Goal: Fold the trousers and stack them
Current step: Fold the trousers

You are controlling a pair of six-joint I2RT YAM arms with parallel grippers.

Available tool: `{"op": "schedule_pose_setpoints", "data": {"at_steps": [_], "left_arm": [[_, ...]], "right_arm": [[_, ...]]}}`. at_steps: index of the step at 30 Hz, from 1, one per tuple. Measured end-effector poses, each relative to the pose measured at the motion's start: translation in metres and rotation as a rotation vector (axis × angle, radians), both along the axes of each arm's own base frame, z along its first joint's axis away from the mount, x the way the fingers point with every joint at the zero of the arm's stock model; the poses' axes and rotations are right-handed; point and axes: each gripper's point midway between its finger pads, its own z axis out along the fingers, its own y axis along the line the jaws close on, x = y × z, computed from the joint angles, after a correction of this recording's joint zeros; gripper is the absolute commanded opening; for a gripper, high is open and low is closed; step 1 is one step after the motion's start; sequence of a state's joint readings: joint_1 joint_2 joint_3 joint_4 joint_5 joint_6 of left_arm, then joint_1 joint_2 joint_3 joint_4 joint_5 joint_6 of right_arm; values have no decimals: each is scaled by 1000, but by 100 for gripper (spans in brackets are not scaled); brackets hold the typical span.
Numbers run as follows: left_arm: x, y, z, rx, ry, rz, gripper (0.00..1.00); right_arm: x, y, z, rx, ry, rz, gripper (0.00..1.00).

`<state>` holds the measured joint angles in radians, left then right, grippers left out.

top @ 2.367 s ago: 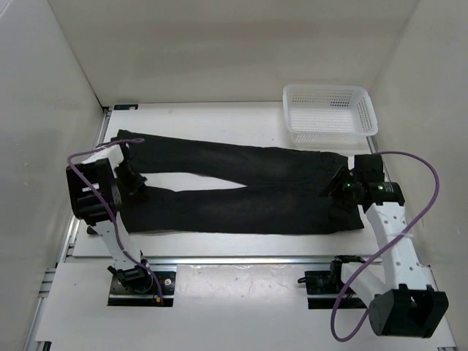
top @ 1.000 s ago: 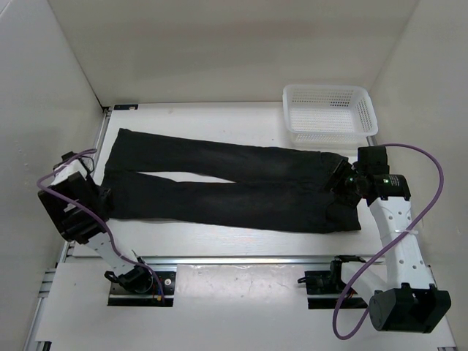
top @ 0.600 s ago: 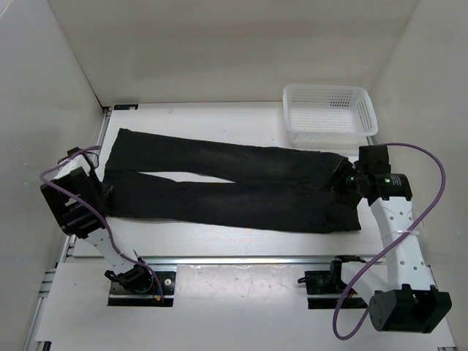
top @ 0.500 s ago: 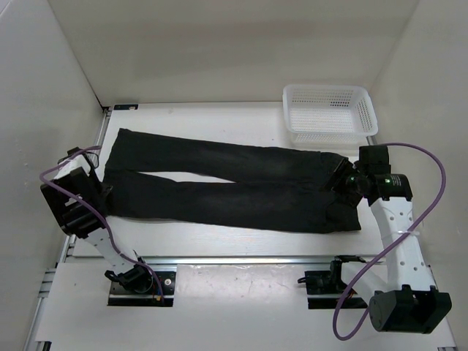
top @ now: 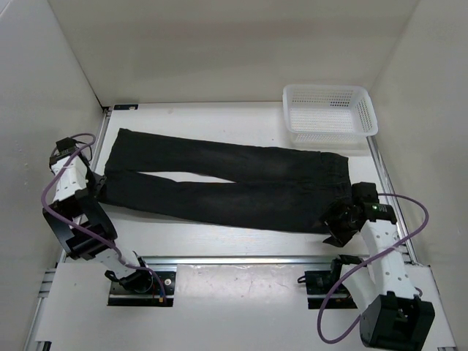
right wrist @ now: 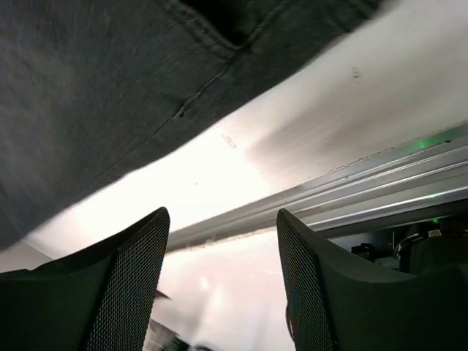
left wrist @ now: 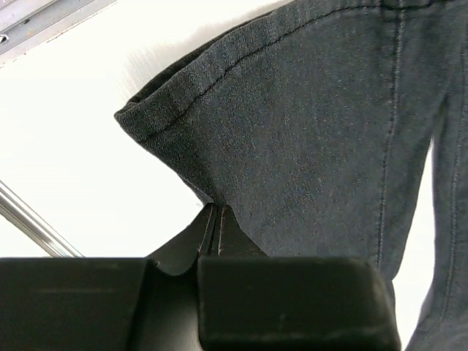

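Top external view: you see the trousers [top: 227, 186] spread flat along the counter [top: 190, 117]. The two legs stretch toward the left tool [top: 95, 191] and the waistband lies toward the right tool [top: 333, 228]. The left tool sits at the hem of the nearer leg. The right tool hangs just off the waistband's near corner, close to the counter's front rail [top: 241, 258]. A white mesh basket [top: 330, 110] stands well beyond the right tool at the far corner, apart from the cloth.

Left wrist view: your left tool [left wrist: 213, 219] has its jaws pressed together, pinching the edge of the black cloth right at their tips. From there the leg's side edge runs up and to the left over white counter, and the leg fills the frame ahead and to the right.

Right wrist view: your right tool [right wrist: 223, 241] has its fingers [right wrist: 131, 292] standing apart with nothing between them. Bare counter and the metal rail show in the gap. The dark trousers, blurred, lie ahead of the tips, clear of them.
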<state>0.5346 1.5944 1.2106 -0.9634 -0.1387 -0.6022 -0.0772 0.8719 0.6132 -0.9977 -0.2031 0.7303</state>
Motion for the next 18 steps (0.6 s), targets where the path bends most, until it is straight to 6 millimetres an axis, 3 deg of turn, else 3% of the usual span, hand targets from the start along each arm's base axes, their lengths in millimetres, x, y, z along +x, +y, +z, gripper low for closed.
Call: {"op": "schedule_pose_setpoints", "data": {"at_steps": [7,13,18], "left_arm": [[2,-3,3,-13,-18,-5,10],[3,-4,3,-19,-22,-5,10],[4,-5,3,-23,-25,-3,10]], "right_arm": [[16,-10,0,-30,-69,-117,67],[27,-21,-27,-66,-15,-187,66],[41,-28,-43,-94,-10,-224,58]]}}
